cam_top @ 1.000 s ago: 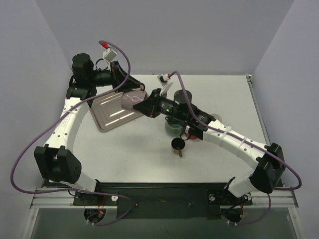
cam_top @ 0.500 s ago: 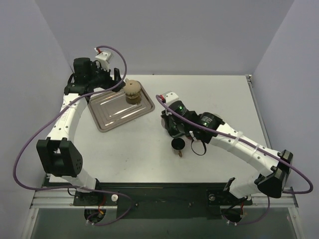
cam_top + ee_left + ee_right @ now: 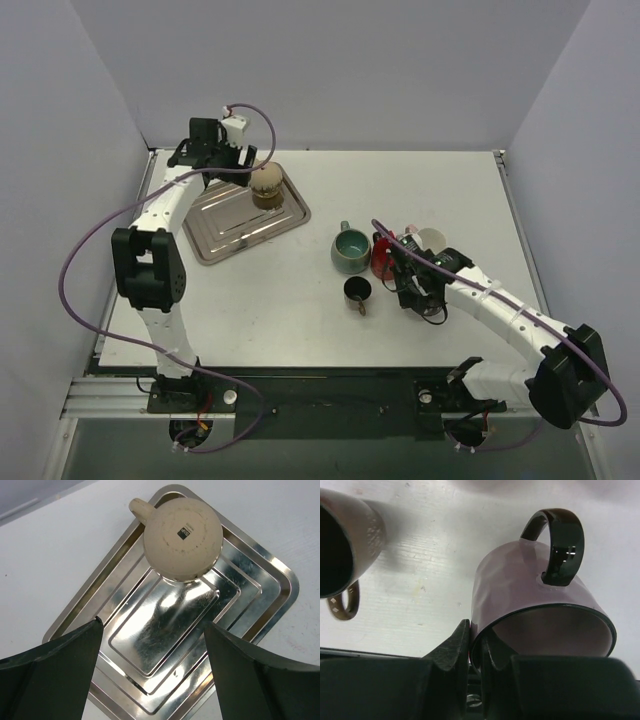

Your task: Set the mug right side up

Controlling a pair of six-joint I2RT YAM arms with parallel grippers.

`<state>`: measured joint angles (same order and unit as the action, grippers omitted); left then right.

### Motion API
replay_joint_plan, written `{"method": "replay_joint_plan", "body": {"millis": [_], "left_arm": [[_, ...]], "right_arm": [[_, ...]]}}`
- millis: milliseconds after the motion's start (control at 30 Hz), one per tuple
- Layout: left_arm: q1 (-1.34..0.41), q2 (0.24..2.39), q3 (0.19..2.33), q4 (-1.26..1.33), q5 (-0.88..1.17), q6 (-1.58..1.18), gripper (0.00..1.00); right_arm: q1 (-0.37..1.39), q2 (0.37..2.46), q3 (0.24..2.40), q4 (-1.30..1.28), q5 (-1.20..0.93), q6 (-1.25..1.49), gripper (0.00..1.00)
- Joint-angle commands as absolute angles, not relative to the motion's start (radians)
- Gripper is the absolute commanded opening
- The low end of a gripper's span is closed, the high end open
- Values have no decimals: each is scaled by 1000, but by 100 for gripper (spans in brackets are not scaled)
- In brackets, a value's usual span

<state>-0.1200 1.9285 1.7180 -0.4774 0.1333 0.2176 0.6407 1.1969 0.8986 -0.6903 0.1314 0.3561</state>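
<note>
once the left gripper [image 3: 152, 625] had sprung from nearly closed to wide open, it hung empty over the steel tray [image 3: 270, 587], with the cream mug [image 3: 182, 537] at the top of its wrist view, clear of both fingers. that mug stood base-up on the tray, handle toward the upper left, so the flip was not yet done. the right gripper [image 3: 476, 640], which had pulled away from the tray to the lower right of the overhead view, was clamped on the rim of a mauve mug [image 3: 520, 580]. the spread jaws looked ready for a fresh grasp.
</note>
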Motion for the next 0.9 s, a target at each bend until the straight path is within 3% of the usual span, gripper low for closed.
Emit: {"method": "replay_joint_plan", "body": {"millis": [0, 167, 400, 500, 867], "left_arm": [[-141, 1977, 1848, -453, 87, 177, 93], [-161, 2071, 1957, -414, 80, 52, 93], [-198, 2405, 2405, -647, 34, -51, 94], [-209, 2492, 2522, -646, 28, -35, 95], [-236, 2533, 2471, -635, -55, 124, 97]], "right_arm": [[577, 1222, 816, -499, 29, 402, 0], [560, 1285, 793, -462, 17, 407, 3], [561, 1272, 785, -448, 40, 419, 50], [561, 1256, 781, -457, 48, 422, 56], [566, 1169, 747, -469, 66, 426, 59]]}}
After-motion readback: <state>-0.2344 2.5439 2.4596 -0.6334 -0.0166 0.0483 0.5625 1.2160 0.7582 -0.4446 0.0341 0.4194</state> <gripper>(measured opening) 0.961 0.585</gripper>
